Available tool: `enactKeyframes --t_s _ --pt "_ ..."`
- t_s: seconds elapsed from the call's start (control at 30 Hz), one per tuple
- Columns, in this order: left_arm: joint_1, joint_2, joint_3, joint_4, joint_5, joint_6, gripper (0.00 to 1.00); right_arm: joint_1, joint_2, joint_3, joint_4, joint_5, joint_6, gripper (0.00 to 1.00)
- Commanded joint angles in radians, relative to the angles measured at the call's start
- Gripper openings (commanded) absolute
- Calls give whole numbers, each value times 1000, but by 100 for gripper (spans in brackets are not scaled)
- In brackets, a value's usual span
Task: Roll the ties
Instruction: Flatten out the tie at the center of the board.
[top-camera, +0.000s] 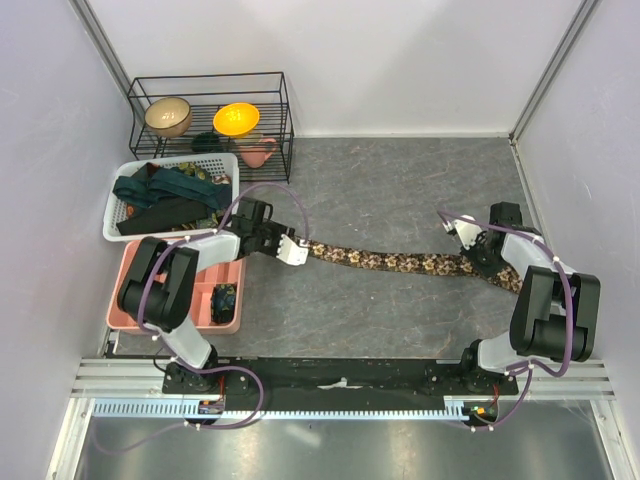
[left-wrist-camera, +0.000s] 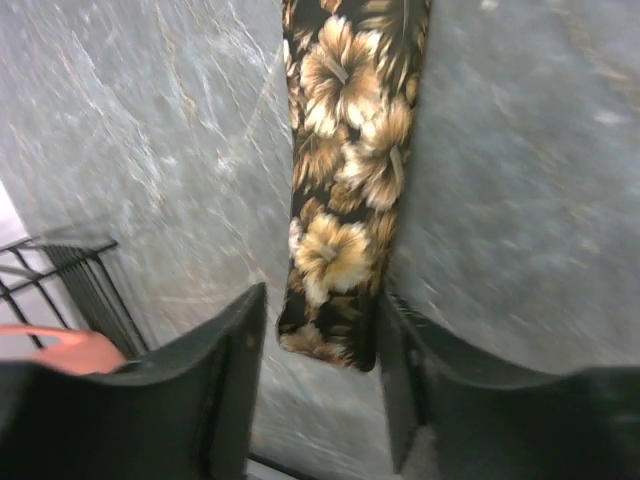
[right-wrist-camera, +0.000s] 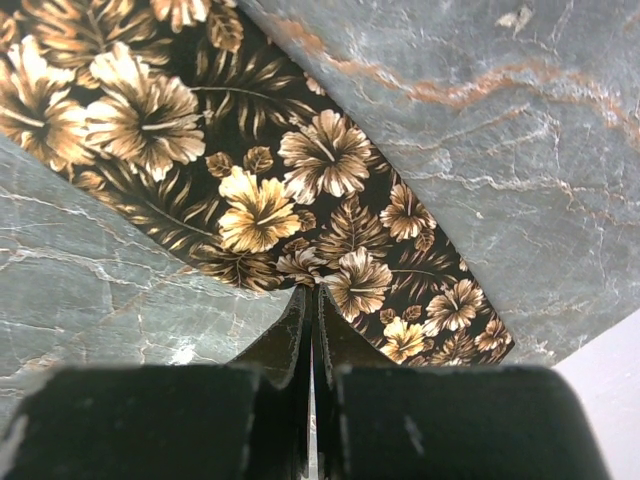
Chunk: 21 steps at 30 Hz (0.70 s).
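**Floral tie flat, rolling not begun**

The left gripper (left-wrist-camera: 322, 320) is half open and closing, its jaws astride the narrow end of the long brown-and-tan floral fabric tie (top-camera: 400, 262), holding nothing. The right gripper (right-wrist-camera: 310, 292) is closed tight at the tie's wide end; I cannot tell whether it has nipped any cloth. The tie lies flat across the grey stone table (top-camera: 380, 190). One small dark coil (top-camera: 224, 300) sits in the pink tray (top-camera: 130, 290), and teal and black ties (top-camera: 165, 190) wait in the white mesh basket (top-camera: 112, 215). Nothing appears to block the roll
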Motion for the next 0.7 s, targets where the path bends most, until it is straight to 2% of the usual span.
enactKeyframes --t_s 0.0,0.17,0.23,0.27,0.3,0.33,0.43,0.67 --pt "-55 109 32 19 -92 4 39 9 -35 -8 2 -41 -31 0" --pt "-88 172 153 -122 -135 -142 24 22 3 58 -39 -26 -3 0" --pt "-95 213 237 -251 -134 -209 22 27 18 90 -57 -27 1 0" --pt "-93 230 276 -332 -128 -225 21 27 34 104 -91 -29 -2 0" --pt "-95 245 319 -417 -115 -239 16 27 43 116 -108 -26 0 0" --pt "-93 270 404 -611 -80 -239 14 27 60 145 -125 -21 6 0" --pt "-90 261 489 -827 -29 -271 3 27 36 162 -212 -1 -38 0" --pt "-66 65 426 -1064 67 -331 2 27 -199 36 -326 63 -209 0"
